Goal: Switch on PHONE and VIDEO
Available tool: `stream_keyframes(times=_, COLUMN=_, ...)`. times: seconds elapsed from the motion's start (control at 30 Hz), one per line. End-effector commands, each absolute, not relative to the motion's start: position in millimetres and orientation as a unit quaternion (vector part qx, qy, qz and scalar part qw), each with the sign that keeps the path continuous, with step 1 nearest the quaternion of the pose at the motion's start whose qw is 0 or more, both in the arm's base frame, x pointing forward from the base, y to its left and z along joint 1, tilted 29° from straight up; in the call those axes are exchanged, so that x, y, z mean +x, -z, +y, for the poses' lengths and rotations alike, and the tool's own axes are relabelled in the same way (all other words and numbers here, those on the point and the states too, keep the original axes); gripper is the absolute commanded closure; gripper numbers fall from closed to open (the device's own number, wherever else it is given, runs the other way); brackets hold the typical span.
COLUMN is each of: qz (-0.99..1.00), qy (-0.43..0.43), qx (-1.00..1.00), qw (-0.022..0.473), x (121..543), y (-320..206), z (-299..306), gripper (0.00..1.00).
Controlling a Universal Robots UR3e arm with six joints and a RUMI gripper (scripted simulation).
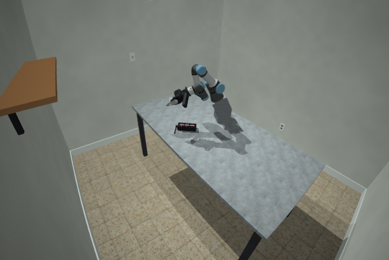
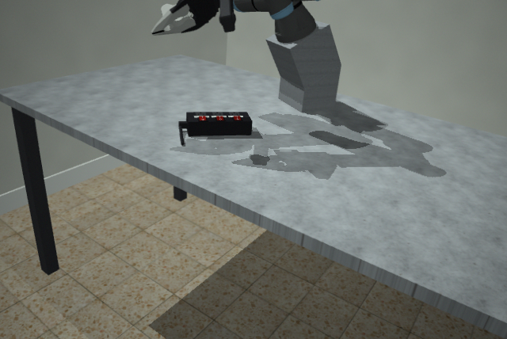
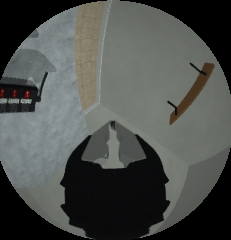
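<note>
A black power strip (image 2: 218,123) lies flat on the grey table, right way up, with three red switches on its top face and a short cable stub at its left end. It also shows in the top view (image 1: 186,127) and at the left edge of the wrist view (image 3: 17,95). The switch labels are too small to read. My gripper (image 2: 158,31) hangs high above the table, well behind and to the left of the strip, pointing left and slightly down. Its fingers are shut with nothing between them, as the wrist view (image 3: 112,127) shows.
The arm's grey base block (image 2: 307,68) stands on the table behind and to the right of the strip. The table's near edge runs just in front of the strip. A brown wall shelf (image 1: 30,85) hangs on the left wall, far from the table.
</note>
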State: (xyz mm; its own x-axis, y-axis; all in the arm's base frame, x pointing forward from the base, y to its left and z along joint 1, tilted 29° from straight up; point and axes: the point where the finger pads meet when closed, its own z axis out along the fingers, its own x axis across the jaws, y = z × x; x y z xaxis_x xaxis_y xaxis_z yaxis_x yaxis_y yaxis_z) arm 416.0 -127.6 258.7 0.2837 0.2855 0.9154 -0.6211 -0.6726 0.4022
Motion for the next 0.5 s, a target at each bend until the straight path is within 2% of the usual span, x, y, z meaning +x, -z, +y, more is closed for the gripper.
stream_keyframes(times=0.0, qz=-0.120, qy=-0.587, qx=0.701, qw=0.386, x=416.0, y=-259.3, z=-127.4, gripper=1.00)
stream_keyframes(times=0.47, qz=-0.116, qy=-0.584, qx=0.703, qw=0.388, x=416.7, y=-258.5, z=-127.4, gripper=1.00)
